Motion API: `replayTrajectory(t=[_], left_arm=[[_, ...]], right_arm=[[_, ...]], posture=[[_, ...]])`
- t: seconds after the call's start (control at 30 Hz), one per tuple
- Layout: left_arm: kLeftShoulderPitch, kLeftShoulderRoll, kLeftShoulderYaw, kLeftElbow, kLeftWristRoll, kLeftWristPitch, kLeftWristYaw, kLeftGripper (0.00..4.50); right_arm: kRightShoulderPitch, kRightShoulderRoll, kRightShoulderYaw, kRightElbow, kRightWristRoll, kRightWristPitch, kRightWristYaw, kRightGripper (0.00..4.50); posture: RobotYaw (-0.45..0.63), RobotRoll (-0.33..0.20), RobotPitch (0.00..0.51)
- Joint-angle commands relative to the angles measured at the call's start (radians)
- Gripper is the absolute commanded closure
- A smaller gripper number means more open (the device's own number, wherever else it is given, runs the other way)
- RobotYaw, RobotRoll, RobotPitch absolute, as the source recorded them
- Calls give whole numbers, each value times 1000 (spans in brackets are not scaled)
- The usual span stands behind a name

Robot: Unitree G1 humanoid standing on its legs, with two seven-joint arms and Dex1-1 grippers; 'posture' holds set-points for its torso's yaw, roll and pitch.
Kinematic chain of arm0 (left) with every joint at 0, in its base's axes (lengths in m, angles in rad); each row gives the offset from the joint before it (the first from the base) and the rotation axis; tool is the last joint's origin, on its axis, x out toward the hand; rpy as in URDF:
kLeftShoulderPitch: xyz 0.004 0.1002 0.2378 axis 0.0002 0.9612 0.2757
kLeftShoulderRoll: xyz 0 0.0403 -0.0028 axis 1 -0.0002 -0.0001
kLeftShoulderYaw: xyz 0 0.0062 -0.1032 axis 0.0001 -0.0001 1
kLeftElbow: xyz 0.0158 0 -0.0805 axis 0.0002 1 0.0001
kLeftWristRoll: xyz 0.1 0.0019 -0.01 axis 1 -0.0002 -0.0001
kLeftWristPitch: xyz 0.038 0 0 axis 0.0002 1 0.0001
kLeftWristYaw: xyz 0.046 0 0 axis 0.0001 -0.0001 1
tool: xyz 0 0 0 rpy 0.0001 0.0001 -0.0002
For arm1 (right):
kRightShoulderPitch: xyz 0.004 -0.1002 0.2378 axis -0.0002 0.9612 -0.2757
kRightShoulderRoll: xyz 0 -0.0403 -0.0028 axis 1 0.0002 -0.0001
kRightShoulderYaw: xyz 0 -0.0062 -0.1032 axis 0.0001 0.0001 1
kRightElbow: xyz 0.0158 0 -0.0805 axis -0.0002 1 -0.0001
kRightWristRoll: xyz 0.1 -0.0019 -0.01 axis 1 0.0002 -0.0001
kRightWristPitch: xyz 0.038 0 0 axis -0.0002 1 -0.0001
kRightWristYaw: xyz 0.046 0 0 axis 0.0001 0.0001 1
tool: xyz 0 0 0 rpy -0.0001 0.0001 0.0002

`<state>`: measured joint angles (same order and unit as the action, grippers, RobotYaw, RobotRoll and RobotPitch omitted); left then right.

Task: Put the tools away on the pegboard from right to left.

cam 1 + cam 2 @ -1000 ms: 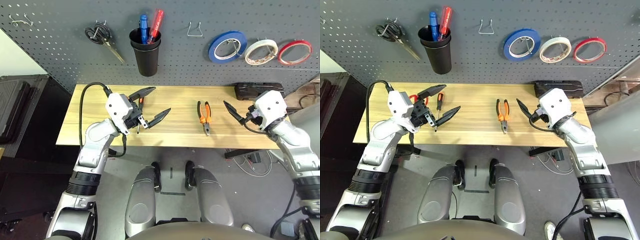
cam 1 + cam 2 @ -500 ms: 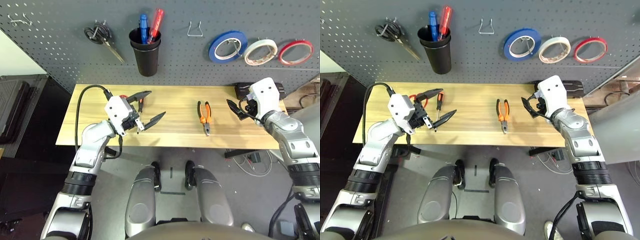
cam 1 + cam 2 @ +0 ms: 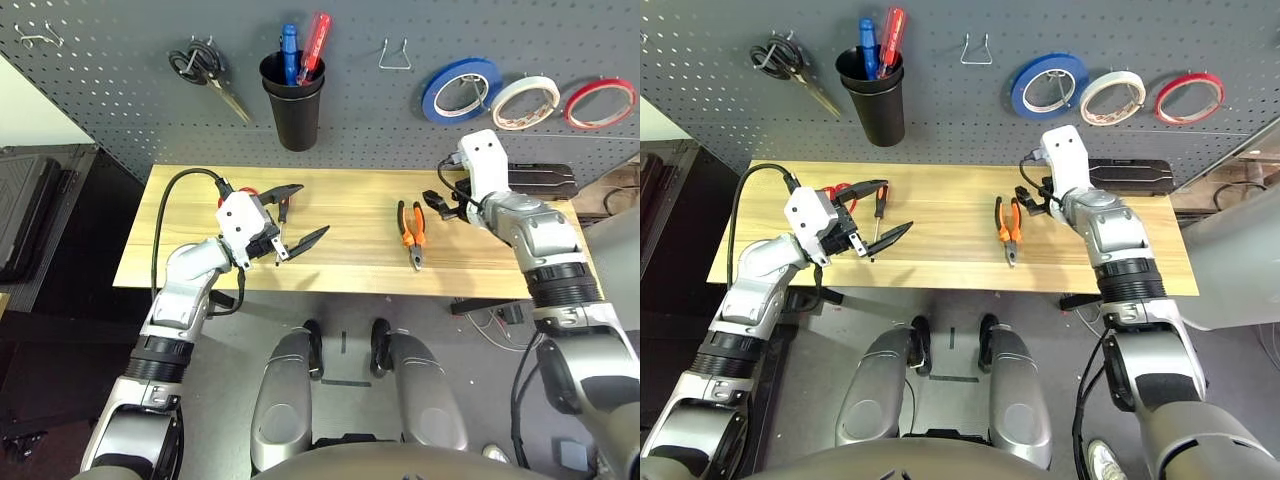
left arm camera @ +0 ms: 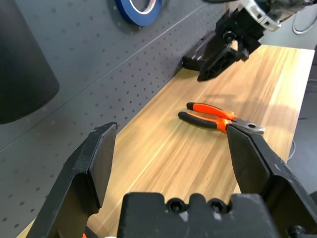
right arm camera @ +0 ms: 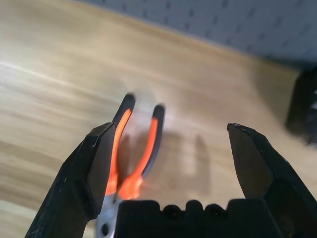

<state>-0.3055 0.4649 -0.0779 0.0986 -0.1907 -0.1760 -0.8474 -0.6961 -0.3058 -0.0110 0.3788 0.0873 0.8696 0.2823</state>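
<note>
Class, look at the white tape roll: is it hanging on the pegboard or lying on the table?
Hanging. The white tape roll sits on the pegboard, between the blue roll and the red roll.

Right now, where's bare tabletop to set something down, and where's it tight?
Free: the wooden table between the left gripper and the pliers, and its left end beyond the left arm. Tight: the right gripper hovers open just right of the pliers, with a black case behind it; the screwdriver and red-handled scissors lie under the left gripper.
</note>
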Motion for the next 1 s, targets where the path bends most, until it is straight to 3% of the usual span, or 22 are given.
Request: replayTrajectory(t=[0.03,0.3,0.63,1.0], left_arm=[[-5,8,-13,25,12,0,-17,0],[-8,27,-28,40,16,5,-54,0],[-21,59,-59,111,94,-58,-68,0],[-25,65,-58,119,99,-65,-61,0]], right_arm=[[-23,47,-9,40,-3,109,-58,14],[-99,107,-13,189,-12,173,-126,14],[-180,98,0,434,-45,44,-123,14],[-263,146,-12,646,-42,-91,-136,14]], posture=[[87,0,344],[97,0,359],[108,0,380],[126,0,394]])
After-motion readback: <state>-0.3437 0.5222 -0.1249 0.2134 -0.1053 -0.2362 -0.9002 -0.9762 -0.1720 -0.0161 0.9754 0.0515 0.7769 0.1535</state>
